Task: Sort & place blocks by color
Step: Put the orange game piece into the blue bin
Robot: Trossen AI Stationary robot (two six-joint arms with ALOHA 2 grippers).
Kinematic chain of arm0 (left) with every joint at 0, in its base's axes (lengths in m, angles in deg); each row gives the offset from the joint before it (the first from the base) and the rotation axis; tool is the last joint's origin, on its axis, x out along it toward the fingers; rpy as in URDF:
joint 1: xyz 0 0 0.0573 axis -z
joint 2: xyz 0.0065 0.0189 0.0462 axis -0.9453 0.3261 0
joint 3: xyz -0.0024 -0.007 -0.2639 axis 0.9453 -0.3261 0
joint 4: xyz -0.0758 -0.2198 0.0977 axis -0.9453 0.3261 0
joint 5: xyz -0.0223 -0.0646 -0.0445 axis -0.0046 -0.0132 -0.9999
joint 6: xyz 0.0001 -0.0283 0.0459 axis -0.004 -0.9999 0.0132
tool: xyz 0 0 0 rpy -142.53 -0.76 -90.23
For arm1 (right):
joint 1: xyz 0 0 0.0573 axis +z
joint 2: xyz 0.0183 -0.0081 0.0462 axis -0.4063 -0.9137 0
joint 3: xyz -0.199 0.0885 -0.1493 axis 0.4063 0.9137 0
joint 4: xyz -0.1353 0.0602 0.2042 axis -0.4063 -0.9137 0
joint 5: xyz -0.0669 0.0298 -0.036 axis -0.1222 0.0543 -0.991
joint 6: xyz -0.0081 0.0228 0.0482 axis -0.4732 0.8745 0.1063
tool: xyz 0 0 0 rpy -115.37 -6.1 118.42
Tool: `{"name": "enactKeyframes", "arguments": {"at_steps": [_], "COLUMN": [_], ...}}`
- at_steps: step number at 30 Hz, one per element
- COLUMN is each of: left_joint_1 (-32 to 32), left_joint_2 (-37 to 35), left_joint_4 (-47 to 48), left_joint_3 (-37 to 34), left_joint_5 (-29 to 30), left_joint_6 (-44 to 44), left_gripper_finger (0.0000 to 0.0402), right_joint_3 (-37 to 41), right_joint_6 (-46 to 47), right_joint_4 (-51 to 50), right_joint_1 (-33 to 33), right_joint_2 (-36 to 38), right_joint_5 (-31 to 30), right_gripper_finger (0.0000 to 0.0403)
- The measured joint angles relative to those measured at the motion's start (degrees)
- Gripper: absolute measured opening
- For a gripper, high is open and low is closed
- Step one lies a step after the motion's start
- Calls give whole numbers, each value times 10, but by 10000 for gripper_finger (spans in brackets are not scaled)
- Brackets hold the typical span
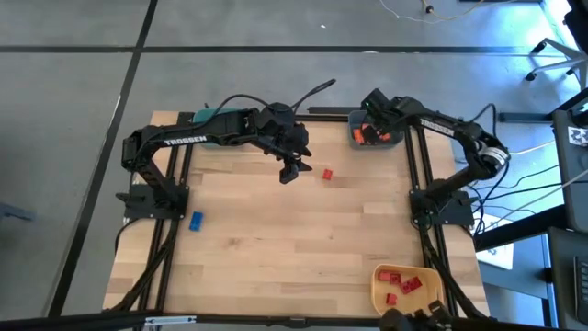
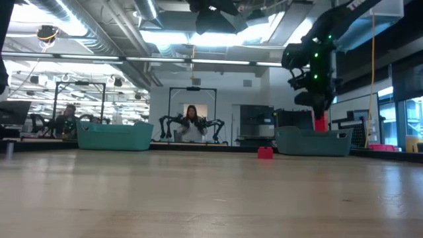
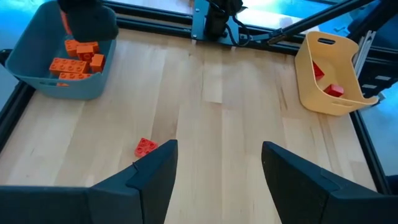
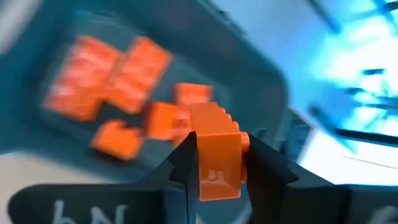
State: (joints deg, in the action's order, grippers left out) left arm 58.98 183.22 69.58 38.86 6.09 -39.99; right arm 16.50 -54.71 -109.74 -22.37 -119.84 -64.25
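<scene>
The right end effector [image 4: 217, 163] clenches an orange block [image 4: 217, 155] directly above the grey bin [image 1: 375, 140], where the other orange ones lie (sorted by colour). The left end effector [image 1: 288, 172], released, hovers beside the red block [image 1: 326, 174], well short of that bin.

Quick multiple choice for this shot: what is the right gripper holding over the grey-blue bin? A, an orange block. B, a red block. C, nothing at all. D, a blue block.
A: in the right wrist view the right gripper is shut on an orange block, poised above the grey-blue bin that already holds other orange blocks.
</scene>
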Motion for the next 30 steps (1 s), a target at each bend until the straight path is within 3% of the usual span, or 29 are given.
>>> {"name": "enactKeyframes", "arguments": {"at_steps": [2,5,15,20,30], "left_joint_1": [0,0,0,0,0], "left_joint_2": [0,0,0,0,0], "left_joint_4": [0,0,1,2,1], "left_joint_3": [0,0,0,0,0], "left_joint_5": [0,0,0,0,0], "left_joint_6": [0,0,13,13,13], "left_gripper_finger": [224,224,224,224,224], "right_joint_3": [0,0,1,-1,0], "right_joint_6": [-16,-30,-42,-42,-27], "right_joint_4": [12,31,48,53,60], "right_joint_1": [0,0,0,0,0], "right_joint_2": [-15,-38,-125,-134,-133], "right_joint_5": [-37,-43,18,49,57], "right_gripper_finger": [94,94,94,97,190]}}
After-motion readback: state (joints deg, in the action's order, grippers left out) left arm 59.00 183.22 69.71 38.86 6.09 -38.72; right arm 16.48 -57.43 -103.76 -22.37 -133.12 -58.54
